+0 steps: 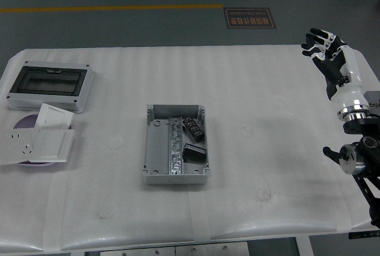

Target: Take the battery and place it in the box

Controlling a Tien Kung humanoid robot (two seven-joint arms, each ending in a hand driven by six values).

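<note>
An open grey box [155, 144] sits at the table's middle. Inside it, on the right side, lies a small dark battery [193, 127] with a black block [195, 152] just below it. My right hand [324, 51] is raised at the far right edge of the table, well away from the box, fingers spread and holding nothing. The left arm does not show.
At the far left stands a grey enclosure with a dark window [48, 85]. Below it lie white socket plates [37, 139] over a purple disc [24, 123]. The right arm's black joints [356, 160] overhang the table's right edge.
</note>
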